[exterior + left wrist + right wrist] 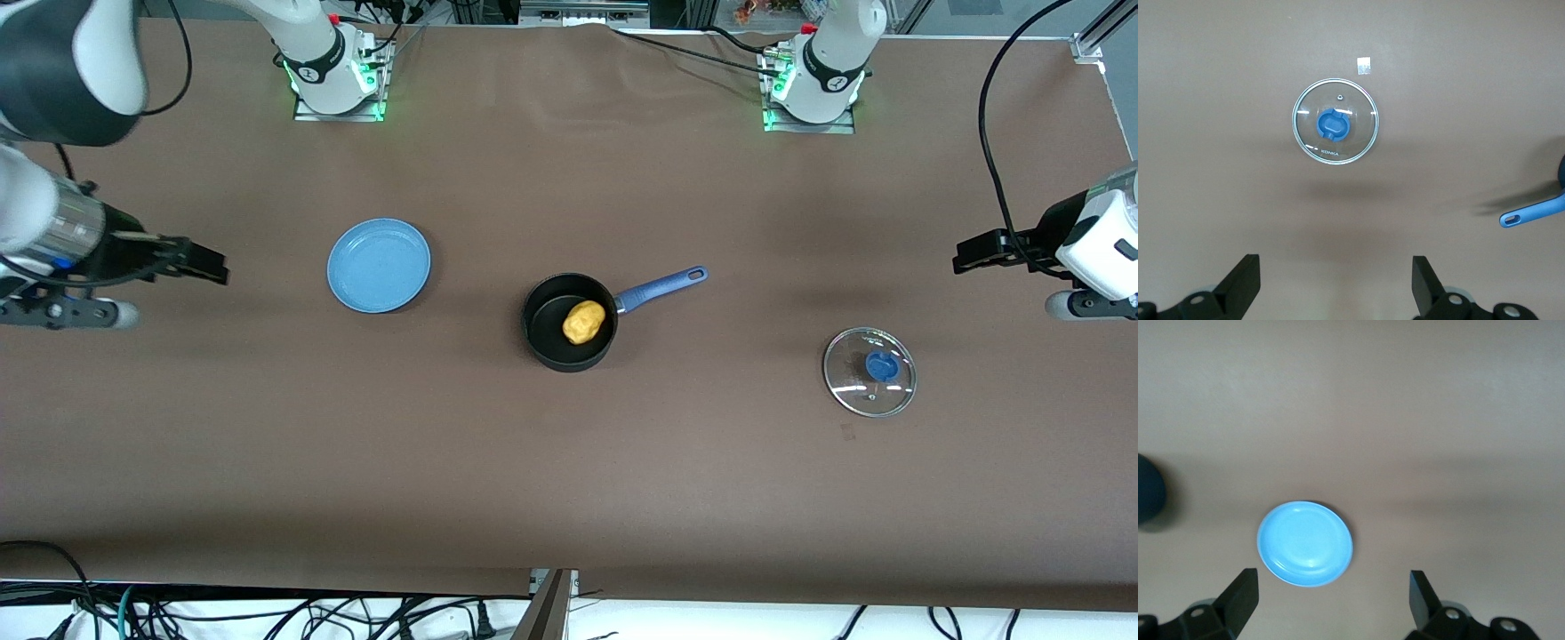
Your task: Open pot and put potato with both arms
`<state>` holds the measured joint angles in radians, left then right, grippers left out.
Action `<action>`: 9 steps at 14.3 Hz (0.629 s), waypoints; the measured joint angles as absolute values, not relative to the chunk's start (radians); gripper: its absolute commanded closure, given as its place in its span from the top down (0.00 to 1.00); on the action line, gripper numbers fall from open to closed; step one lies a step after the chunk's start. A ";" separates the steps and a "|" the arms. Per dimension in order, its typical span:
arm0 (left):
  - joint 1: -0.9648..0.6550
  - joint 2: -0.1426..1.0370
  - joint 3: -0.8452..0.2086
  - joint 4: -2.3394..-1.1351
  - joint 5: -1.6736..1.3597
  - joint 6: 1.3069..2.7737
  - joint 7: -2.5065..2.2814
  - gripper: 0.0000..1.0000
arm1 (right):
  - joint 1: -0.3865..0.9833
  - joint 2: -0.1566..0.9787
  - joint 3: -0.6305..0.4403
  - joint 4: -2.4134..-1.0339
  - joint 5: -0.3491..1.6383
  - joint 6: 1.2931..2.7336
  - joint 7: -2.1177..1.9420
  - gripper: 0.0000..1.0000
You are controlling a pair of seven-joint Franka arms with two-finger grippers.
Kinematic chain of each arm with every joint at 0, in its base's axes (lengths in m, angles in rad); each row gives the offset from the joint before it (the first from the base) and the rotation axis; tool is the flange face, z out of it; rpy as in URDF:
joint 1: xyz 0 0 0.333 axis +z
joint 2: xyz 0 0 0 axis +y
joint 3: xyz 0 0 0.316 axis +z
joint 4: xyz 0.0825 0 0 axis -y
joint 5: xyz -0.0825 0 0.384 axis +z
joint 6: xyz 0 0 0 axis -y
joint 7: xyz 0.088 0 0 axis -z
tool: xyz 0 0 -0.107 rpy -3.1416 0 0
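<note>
The black pot (569,331) with a long blue handle (662,286) stands uncovered at the table's middle. The yellow-orange potato (584,321) lies inside it. The glass lid (869,372) with a blue knob lies flat on the table toward the left arm's end; it also shows in the left wrist view (1335,121). My left gripper (965,260) is open and empty, up in the air at the left arm's end of the table. My right gripper (213,267) is open and empty, up in the air at the right arm's end. The pot's handle tip (1531,212) shows in the left wrist view.
A flat blue plate (379,265) lies empty between the pot and the right gripper; it also shows in the right wrist view (1305,543). A small paper tag (1364,65) lies on the brown table beside the lid. Cables hang at the table's front edge.
</note>
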<state>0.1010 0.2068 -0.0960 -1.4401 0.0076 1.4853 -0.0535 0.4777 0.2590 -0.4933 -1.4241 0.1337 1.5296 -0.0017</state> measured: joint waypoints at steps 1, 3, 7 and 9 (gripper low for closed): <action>0.101 0.207 -0.096 -1.440 0.008 1.485 -0.053 1.00 | 0.425 0.230 -0.430 -1.451 0.101 1.529 -0.008 1.00; 0.100 0.207 -0.096 -1.440 0.008 1.485 -0.053 1.00 | 0.290 0.164 -0.251 -1.523 0.038 1.544 -0.004 1.00; 0.100 0.207 -0.096 -1.440 0.008 1.485 -0.053 1.00 | 0.053 0.026 -0.032 -1.688 0.019 1.598 -0.006 1.00; 0.100 0.207 -0.096 -1.440 0.008 1.485 -0.053 1.00 | 0.006 -0.010 0.009 -1.714 0.019 1.597 -0.006 1.00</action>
<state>0.0998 0.2068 -0.0963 -1.4401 0.0076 1.4853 -0.0535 0.0061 -0.0096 0.0095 -1.7137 0.0190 1.5972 -0.0064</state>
